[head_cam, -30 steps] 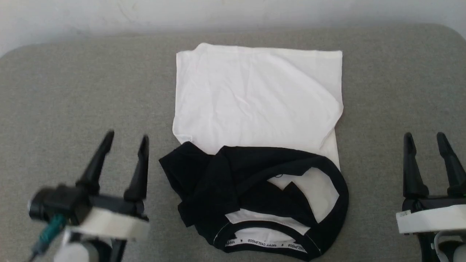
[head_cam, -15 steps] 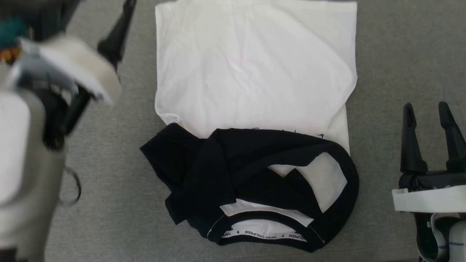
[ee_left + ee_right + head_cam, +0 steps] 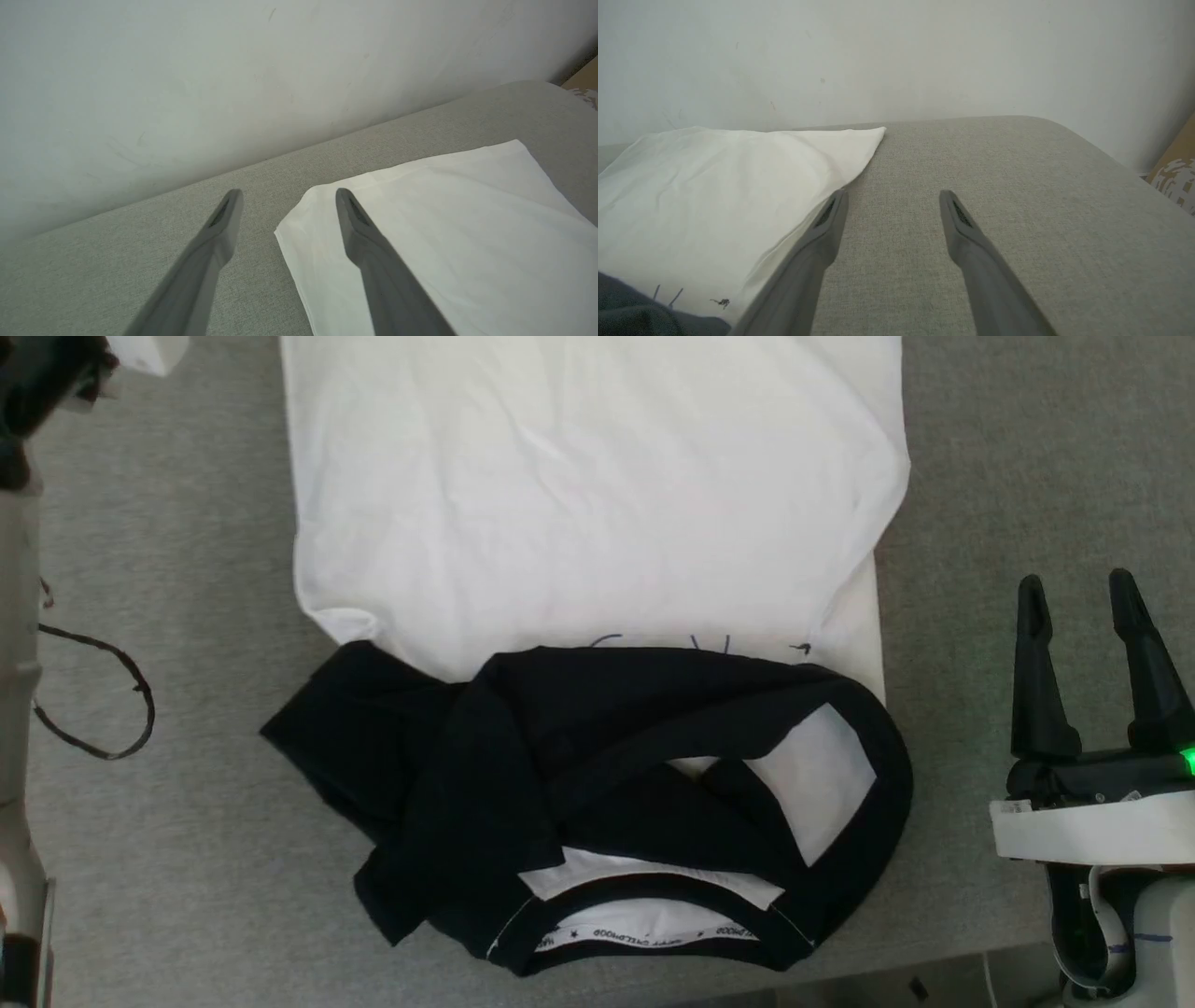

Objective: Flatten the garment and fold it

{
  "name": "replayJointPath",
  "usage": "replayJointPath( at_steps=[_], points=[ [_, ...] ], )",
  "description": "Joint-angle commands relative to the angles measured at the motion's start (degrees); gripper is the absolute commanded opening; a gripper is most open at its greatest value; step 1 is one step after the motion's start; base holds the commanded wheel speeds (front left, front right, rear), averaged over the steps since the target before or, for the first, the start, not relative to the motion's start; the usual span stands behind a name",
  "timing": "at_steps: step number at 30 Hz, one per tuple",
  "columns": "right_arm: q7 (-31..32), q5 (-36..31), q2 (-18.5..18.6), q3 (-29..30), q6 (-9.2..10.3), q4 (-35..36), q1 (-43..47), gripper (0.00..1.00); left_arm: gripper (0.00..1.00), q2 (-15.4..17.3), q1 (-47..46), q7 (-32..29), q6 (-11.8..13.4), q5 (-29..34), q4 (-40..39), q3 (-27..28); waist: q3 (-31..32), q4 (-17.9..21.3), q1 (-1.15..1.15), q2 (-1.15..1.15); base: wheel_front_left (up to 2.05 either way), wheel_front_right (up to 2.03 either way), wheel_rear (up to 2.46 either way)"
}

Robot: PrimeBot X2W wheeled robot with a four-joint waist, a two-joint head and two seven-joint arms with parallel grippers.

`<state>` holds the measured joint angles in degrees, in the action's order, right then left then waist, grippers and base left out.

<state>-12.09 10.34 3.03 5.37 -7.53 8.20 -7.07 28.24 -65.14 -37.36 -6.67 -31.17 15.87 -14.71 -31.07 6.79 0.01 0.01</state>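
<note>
The garment (image 3: 597,523) lies on the grey table (image 3: 168,859) with its white body spread flat toward the far side. Its black sleeves and collar (image 3: 467,756) are bunched at the near end. The white neck band (image 3: 644,933) carries small black lettering, upside down in the head view and blurred; it appears to read HAPPY CHILDHOOD. A few dark marks show at the edge where the black fabric overlaps the white.

Left tool (image 3: 289,193): fingers wide apart, holding nothing, positioned above the far left corner of the white body.

Right tool (image 3: 1075,583): fingers wide apart, holding nothing, positioned beside the garment's right edge, over bare table
</note>
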Motion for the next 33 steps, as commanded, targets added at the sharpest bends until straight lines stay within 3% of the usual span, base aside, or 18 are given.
replayJointPath(
  at_steps=[1, 8, 17, 31, 32, 33],
  points=[
    [-0.4, 0.2, -0.1, 0.0, 0.04, -0.1, -0.9, 1.0, 1.0, -0.3, -1.0, -1.0, 0.6, -0.6, 0.6, 0.0, -2.4, 2.2, -0.01, -0.01, 0.0, 0.0, 0.0],
    [-1.1, 0.8, -0.1, -1.3, 0.04, -0.3, -1.9, 1.0, 1.0, 1.0, -3.2, -6.6, 2.5, -1.0, 2.7, -0.1, -5.6, 5.0, -0.01, -0.01, 0.0, 0.0, 0.0],
    [-1.9, 1.1, -0.1, -1.1, 0.04, -1.4, -2.0, 1.0, 1.0, 3.4, -2.6, -8.6, 5.3, -0.8, 4.2, 1.3, -7.9, 7.0, -0.01, -0.01, 0.0, 0.0, 0.0],
    [-2.1, 0.5, -0.1, -1.5, 0.04, -2.0, -2.6, 1.0, 1.0, 5.4, -1.0, -12.4, 6.3, -2.3, 3.6, 1.7, -9.1, 7.7, -0.01, -0.01, 0.0, 0.0, 0.0],
    [-2.1, 0.5, -0.1, -1.5, 0.04, -2.1, -2.6, 1.0, 0.94, 5.4, -0.8, -12.3, 5.9, -2.6, 3.5, 1.7, -9.2, 7.7, -0.01, -0.01, 0.0, 0.0, 0.0],
    [-2.1, 0.4, -0.1, -1.5, 0.04, -2.1, -2.7, 1.0, 0.36, 5.4, -0.7, -12.0, 5.4, -3.0, 3.3, 1.7, -9.2, 7.8, -0.01, -0.01, 0.0, 0.0, 0.0]
  ],
)
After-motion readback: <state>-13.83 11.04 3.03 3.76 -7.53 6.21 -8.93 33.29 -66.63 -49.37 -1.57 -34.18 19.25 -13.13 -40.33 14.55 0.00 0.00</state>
